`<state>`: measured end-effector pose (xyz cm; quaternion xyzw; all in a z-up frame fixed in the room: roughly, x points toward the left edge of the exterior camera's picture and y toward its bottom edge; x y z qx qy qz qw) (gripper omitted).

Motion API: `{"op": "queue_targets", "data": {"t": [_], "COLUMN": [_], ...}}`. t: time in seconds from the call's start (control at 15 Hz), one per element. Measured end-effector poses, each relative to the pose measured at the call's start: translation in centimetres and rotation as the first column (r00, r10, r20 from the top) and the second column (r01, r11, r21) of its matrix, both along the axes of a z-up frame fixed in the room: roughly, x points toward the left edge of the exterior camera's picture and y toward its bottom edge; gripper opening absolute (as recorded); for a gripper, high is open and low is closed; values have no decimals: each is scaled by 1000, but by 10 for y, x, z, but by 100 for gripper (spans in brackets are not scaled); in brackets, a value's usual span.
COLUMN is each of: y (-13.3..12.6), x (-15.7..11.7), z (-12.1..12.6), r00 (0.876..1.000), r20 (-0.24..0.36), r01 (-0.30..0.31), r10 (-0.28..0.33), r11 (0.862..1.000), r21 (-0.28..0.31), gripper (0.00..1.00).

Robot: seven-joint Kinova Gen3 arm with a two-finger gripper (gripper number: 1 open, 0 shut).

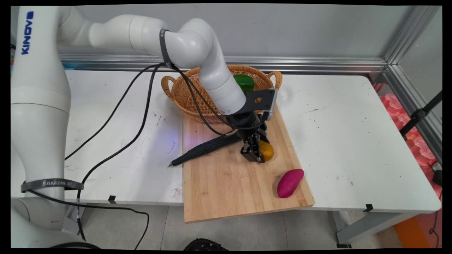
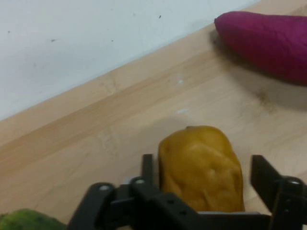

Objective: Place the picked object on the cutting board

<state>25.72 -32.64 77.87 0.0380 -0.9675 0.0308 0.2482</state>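
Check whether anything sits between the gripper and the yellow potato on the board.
Nothing visible does. The gripper is down at the potato, one finger on each side, with a gap at one finger. The purple yam lies apart, nearer the board's corner.

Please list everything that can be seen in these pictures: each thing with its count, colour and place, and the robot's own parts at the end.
Table: one, white, under everything.
Board: one, light wood, on the table's near middle, its near end past the edge.
Basket: one, tan wicker, at the board's far end.
Green vegetable: one, green, in the basket.
Yellow vegetable: one, yellow-orange, on the board, between the fingers.
Purple vegetable: one, magenta, on the board's near right.
Red trays: some, red, on the floor at the right.
Cables: several, black, hanging from the arm over the table.
Gripper: one, black, open round the yellow vegetable.
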Motion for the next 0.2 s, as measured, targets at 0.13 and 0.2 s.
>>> {"op": "queue_targets", "data": {"t": [0.13, 0.2], "y": [0, -1], "x": [-1, -2], "z": [-2, -2], "r00": [1000, 1000], "r20": [-4, -9], "r01": [2, 2], "r10": [-2, -2], "r11": [1000, 1000], "r21": [0, -1], "gripper": [100, 100]}}
